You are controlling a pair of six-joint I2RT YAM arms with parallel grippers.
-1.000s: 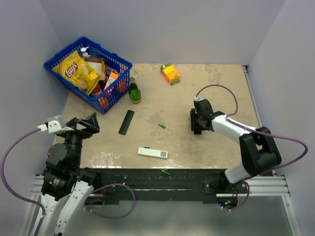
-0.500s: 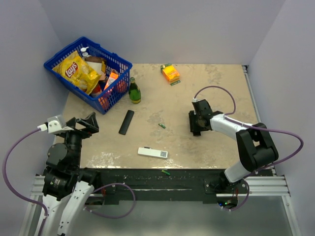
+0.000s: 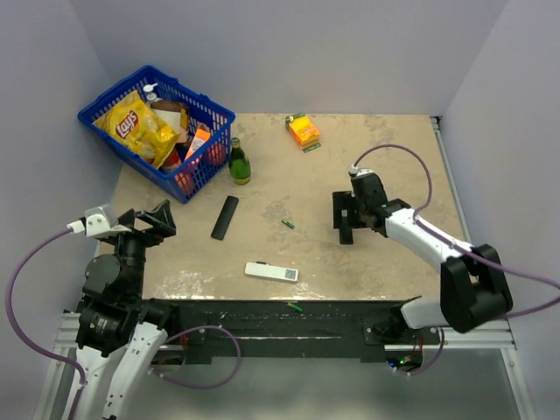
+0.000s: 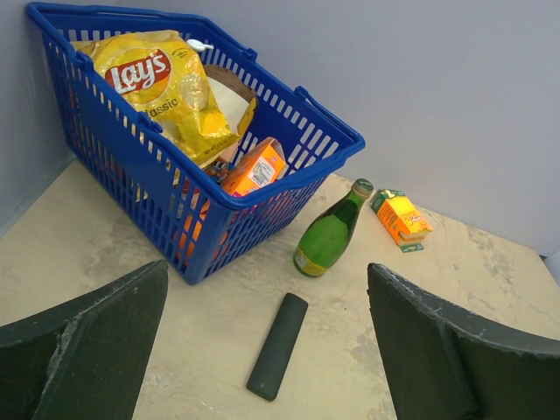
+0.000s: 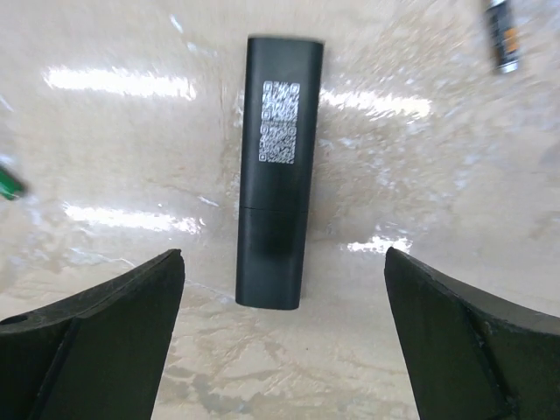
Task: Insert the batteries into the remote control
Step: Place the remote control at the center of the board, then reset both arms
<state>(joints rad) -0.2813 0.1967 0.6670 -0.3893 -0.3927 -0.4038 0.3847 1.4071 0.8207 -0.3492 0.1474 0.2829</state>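
Observation:
The slim black remote control (image 3: 225, 217) (image 4: 277, 346) lies left of the table's middle, ahead of my open left gripper (image 3: 157, 219) (image 4: 267, 265), which hangs empty near the left edge. My right gripper (image 3: 344, 219) (image 5: 284, 254) is open right of centre. Straight below it, free on the table, lies another black bar-shaped remote (image 5: 278, 171), back up with a QR label; the top view shows it partly hidden under the gripper. One green battery (image 3: 287, 224) lies between the two remotes and another (image 3: 295, 306) sits on the front rail. A battery (image 5: 501, 35) shows beyond the right fingers.
A blue basket (image 3: 210, 109) (image 4: 289, 179) of snacks stands at the back left, with a green bottle (image 3: 239, 164) (image 4: 331, 234) beside it. An orange box (image 3: 303, 129) (image 4: 401, 216) lies at the back. A flat white remote (image 3: 271, 272) rests near the front edge.
My right gripper has opened wide and risen slightly, and its elbow has swung right. The left arm has not moved.

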